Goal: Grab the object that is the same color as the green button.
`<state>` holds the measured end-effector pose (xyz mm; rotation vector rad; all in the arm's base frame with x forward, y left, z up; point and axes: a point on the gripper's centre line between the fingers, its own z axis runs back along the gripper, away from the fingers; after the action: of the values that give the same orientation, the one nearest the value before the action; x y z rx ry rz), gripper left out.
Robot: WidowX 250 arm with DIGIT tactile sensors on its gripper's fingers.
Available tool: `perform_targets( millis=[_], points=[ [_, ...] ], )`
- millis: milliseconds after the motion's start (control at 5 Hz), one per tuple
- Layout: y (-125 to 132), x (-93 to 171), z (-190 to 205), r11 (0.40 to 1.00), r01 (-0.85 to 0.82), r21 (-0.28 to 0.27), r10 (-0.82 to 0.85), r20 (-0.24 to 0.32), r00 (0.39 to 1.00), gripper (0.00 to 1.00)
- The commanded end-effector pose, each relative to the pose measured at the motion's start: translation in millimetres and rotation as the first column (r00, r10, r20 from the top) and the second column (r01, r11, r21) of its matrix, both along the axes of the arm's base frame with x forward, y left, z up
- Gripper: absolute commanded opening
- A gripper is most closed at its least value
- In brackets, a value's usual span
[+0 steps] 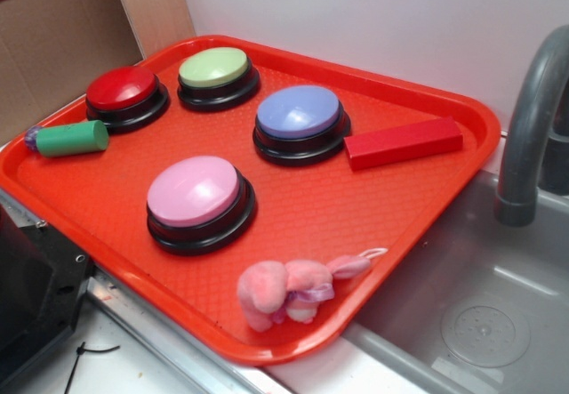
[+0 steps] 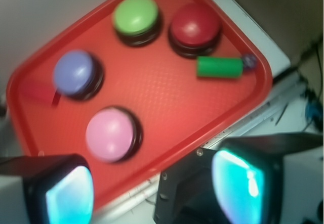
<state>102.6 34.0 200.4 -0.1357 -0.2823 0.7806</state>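
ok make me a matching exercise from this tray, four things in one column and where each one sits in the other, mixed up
Places are as the exterior view shows them.

Things:
1. green cylinder
2. green button
3. red block
4. pink plush toy

Places:
A. at the tray's near edge, in front of the pink button
B. right of the blue button
C. at the tray's left edge, beside the red button
D. back of the tray, right of the red button

Pairs: 1-C, 2-D, 3-B, 4-A
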Motion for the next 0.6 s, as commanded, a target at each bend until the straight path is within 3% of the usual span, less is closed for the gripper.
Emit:
perform_targets(
  millis=[0,400],
  points=[
    [36,3,-27,0.956,-0.292,-0.02,0.292,0.019,0.956,1.0],
    [70,3,-63,0.778,-0.628,-0.031,0.628,0.01,0.778,1.0]
  ],
)
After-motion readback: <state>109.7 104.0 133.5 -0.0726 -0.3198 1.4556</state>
